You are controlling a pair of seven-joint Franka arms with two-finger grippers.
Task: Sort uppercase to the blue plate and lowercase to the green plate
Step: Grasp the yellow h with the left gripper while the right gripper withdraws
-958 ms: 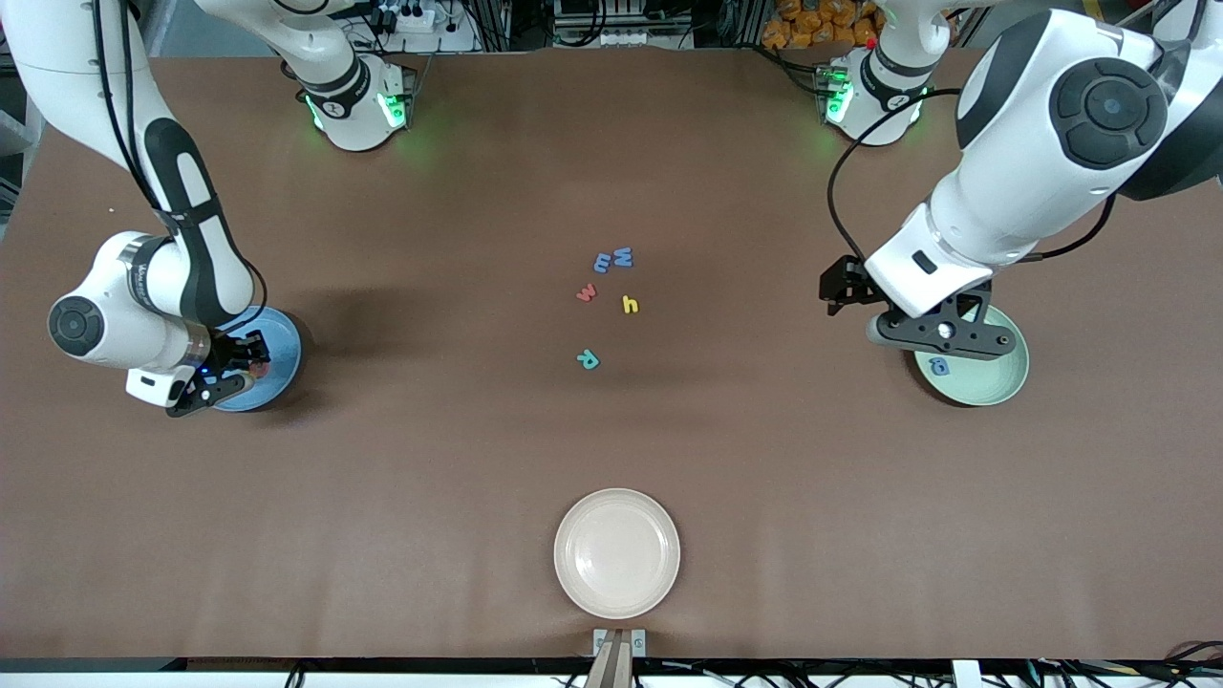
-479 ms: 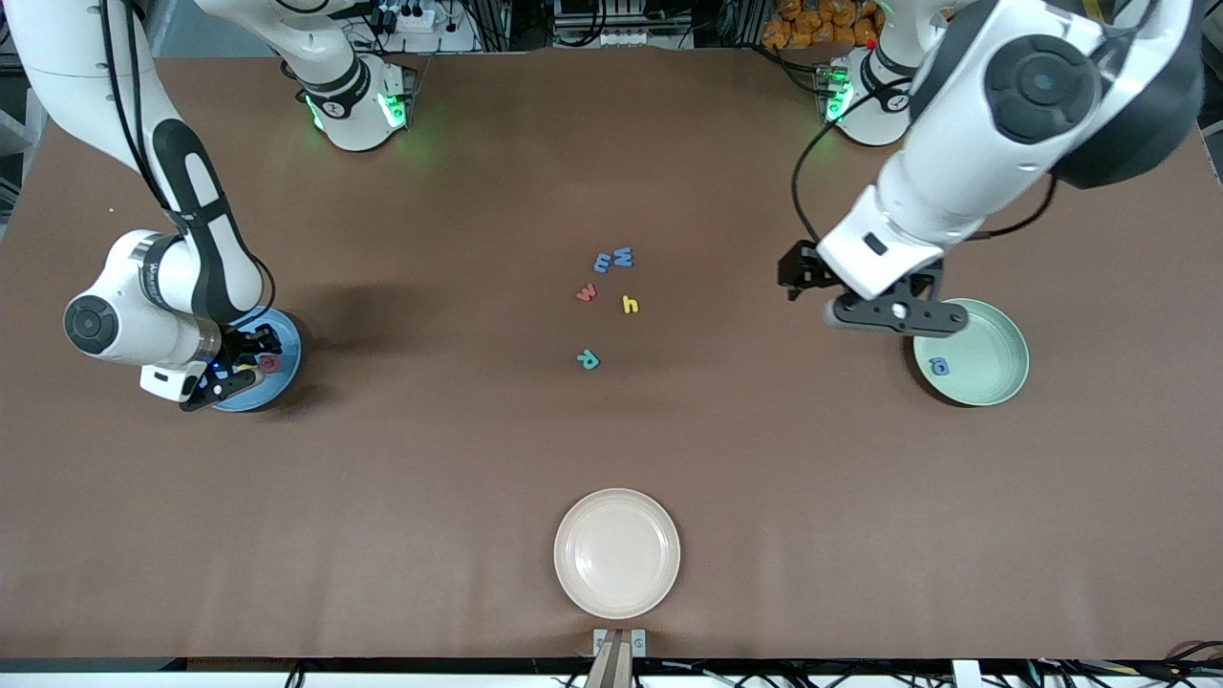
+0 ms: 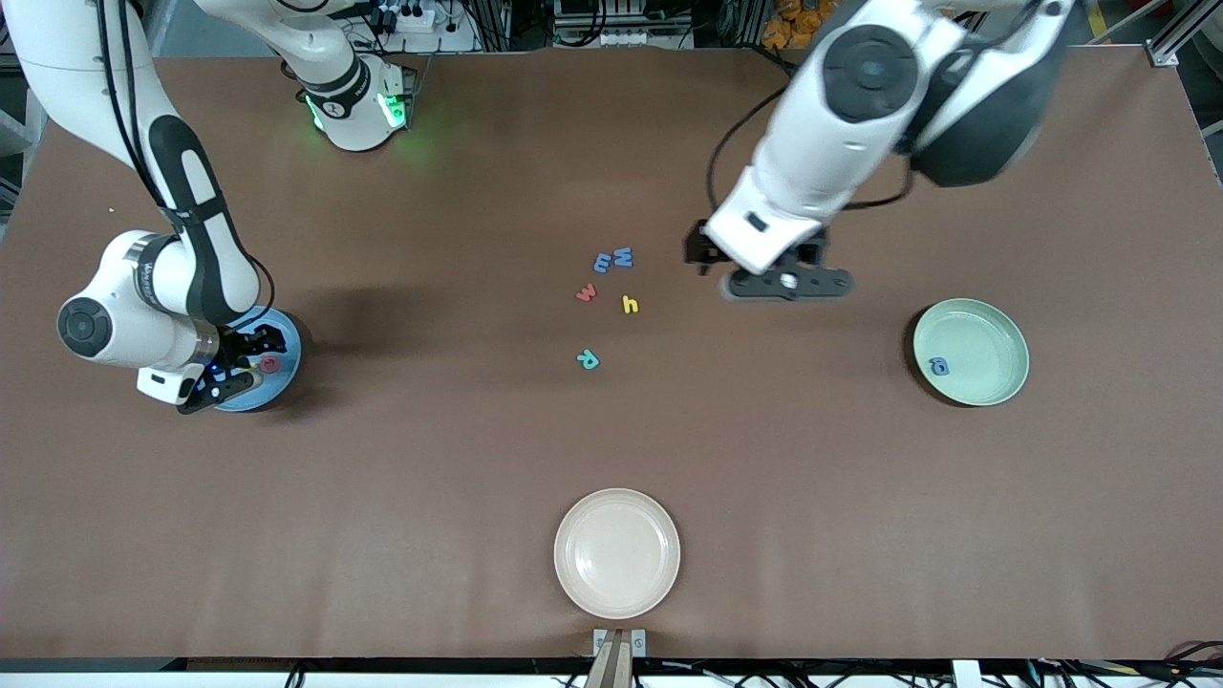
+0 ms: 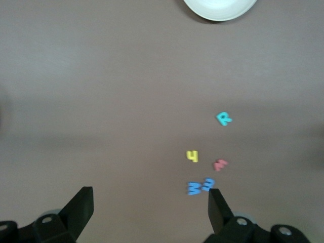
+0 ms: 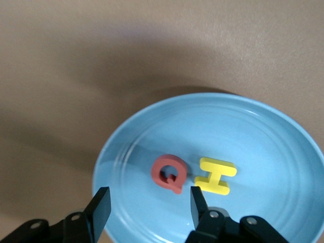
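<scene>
Brown table (image 3: 430, 497): carries all items listed.

Left arm: reaches in from its base, left gripper (image 3: 789, 284) in the air over bare table between the loose letters and the green plate; fingers (image 4: 81, 205) spread wide, nothing between them.

Right arm: bent low at its end of the table, right gripper (image 3: 229, 368) over the blue plate; fingers (image 5: 101, 207) parted, gripping nothing.

Cream-white plate (image 3: 617, 553): nearest the front camera, mid-table.

Blue plate (image 3: 285, 368): at the right arm's end; holds red Q (image 5: 169, 173) and yellow H (image 5: 215, 175), lying flat just beside each other.

Green plate (image 3: 984, 330): at the left arm's end; holds blue a (image 3: 940, 365) near its rim.

Loose letters, mid-table, flat on the surface:
- blue W (image 3: 623, 256) and blue m (image 3: 603, 262), touching, farthest from the front camera
- red w (image 3: 586, 293) and yellow h (image 3: 630, 305), nearer
- teal R (image 3: 589, 359), nearest of the group
</scene>
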